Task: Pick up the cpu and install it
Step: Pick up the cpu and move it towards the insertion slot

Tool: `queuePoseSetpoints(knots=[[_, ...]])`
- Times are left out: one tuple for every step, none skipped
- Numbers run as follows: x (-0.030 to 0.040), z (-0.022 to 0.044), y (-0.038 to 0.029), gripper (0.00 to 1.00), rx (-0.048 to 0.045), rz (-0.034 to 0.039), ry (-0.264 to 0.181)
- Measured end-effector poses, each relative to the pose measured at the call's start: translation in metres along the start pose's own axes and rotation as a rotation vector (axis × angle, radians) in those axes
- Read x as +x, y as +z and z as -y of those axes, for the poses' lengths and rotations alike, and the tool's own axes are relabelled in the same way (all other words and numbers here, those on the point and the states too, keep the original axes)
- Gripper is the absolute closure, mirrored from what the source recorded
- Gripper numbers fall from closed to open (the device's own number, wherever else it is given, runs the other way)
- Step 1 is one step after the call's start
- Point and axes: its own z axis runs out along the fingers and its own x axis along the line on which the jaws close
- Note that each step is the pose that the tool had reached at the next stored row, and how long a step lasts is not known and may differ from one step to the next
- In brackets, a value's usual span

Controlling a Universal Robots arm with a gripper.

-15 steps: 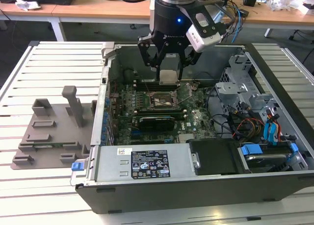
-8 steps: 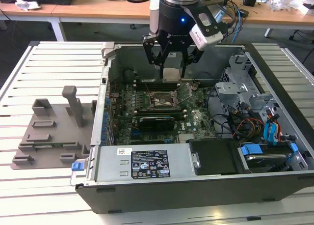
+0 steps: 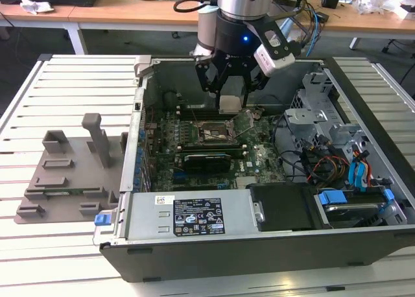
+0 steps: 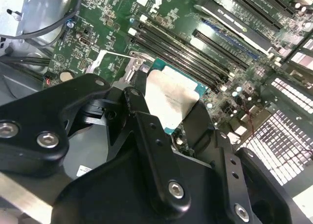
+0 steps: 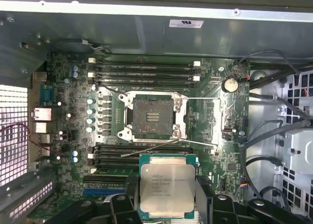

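Open computer case (image 3: 194,216) on slatted table (image 3: 71,83), gripper (image 3: 233,93) clamped on cpu (image 5: 167,187) (square, flat, silver face up) over motherboard (image 5: 63,87)

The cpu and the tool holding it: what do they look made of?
The cpu: brushed silvery metal lid, judging by its dull sheen, on a thin green board, probably laminate. The tool: matt black links, metal or hard plastic, unclear, with shiny screws.

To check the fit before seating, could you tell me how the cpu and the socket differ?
The cpu is shiny silver; the socket is dark. The cpu is held off the board in the gripper; the socket sits fixed on the board, empty. Both are square.
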Motion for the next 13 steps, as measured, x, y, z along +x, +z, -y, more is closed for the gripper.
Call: queuePoseSetpoints(knots=[[-0.0008,0.0000,0.0027,0.45,0.0002,-0.0002,0.000],[-0.0012,0.0000,0.0039,0.45,0.0002,-0.0003,0.000],[-0.0019,0.0000,0.0060,0.45,0.0001,-0.0005,0.000],[-0.0027,-0.0001,0.0082,0.45,0.0000,-0.0007,0.000],[-0.0040,-0.0001,0.0114,0.45,0.0001,-0.0009,0.000],[-0.0048,-0.0002,0.0135,0.45,0.0000,-0.0010,0.000],[-0.0055,-0.0002,0.0151,0.45,0.0000,-0.0010,0.000],[-0.0060,-0.0002,0.0167,0.45,0.0001,-0.0011,0.000],[-0.0061,-0.0002,0.0170,0.45,0.0004,-0.0012,0.000],[-0.0061,-0.0002,0.0170,0.45,0.0004,-0.0012,0.000],[-0.0062,-0.0002,0.0172,0.45,0.0003,-0.0011,0.000],[-0.0062,-0.0002,0.0172,0.45,0.0002,-0.0011,0.000],[-0.0062,-0.0002,0.0173,0.45,0.0002,-0.0011,0.000]])
